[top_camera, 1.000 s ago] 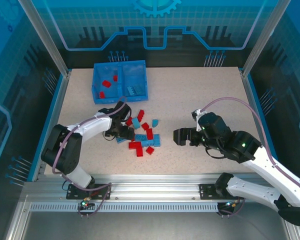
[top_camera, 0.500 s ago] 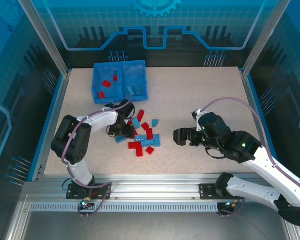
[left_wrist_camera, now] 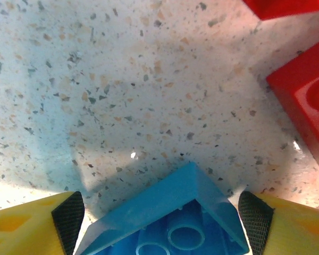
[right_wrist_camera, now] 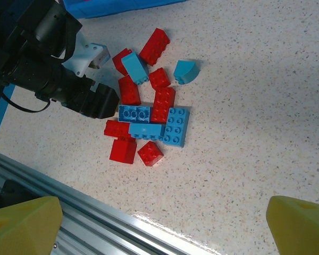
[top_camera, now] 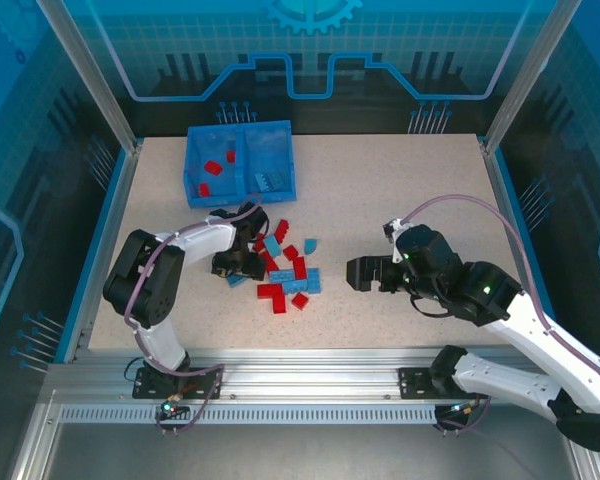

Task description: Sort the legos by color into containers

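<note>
My left gripper (left_wrist_camera: pixel 159 215) is down at the table on the left side of the loose pile, closing on a light blue lego (left_wrist_camera: pixel 173 212) that lies underside up between both pads. Red legos (left_wrist_camera: pixel 304 103) lie just to its right. From above, the left gripper (top_camera: pixel 237 264) sits beside the pile of red and blue legos (top_camera: pixel 292 272). The blue bin (top_camera: pixel 242 128) stands at the back left, with red legos (top_camera: pixel 213 167) in its left compartment and blue legos (top_camera: pixel 268 180) in its right. My right gripper (top_camera: pixel 361 273) hovers open to the right of the pile, holding nothing.
In the right wrist view the pile (right_wrist_camera: pixel 149 114) lies ahead, with the left arm's black wrist (right_wrist_camera: pixel 53 58) at its left. A metal rail (right_wrist_camera: pixel 95 223) runs along the near table edge. Bare speckled tabletop (top_camera: pixel 400 190) stretches to the right.
My left gripper has shifted slightly left and toward the near edge at the pile's left side. The right arm has held still.
</note>
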`<act>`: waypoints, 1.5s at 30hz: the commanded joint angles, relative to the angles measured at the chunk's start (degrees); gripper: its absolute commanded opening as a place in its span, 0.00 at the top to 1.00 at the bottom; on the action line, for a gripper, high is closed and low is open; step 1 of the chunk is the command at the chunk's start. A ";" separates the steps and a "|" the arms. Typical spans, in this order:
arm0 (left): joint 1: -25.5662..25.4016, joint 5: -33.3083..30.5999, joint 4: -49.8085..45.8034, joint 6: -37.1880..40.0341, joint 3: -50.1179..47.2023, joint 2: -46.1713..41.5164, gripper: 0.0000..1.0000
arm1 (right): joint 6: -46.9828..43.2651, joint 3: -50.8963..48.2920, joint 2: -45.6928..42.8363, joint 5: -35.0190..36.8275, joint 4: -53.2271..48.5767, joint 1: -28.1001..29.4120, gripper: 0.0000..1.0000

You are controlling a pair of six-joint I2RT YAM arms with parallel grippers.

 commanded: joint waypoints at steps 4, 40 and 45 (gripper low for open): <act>-0.25 -1.12 -3.98 -3.38 1.25 2.49 0.37 | 0.74 1.19 0.34 -0.93 -0.51 -0.35 0.00; 3.79 -14.42 5.92 -2.48 56.38 22.95 0.88 | -5.37 -0.48 -0.08 1.60 12.75 6.56 0.00; 5.51 -11.90 -2.85 -3.89 76.29 37.78 0.81 | -3.19 -1.24 -2.16 2.81 10.10 6.87 0.00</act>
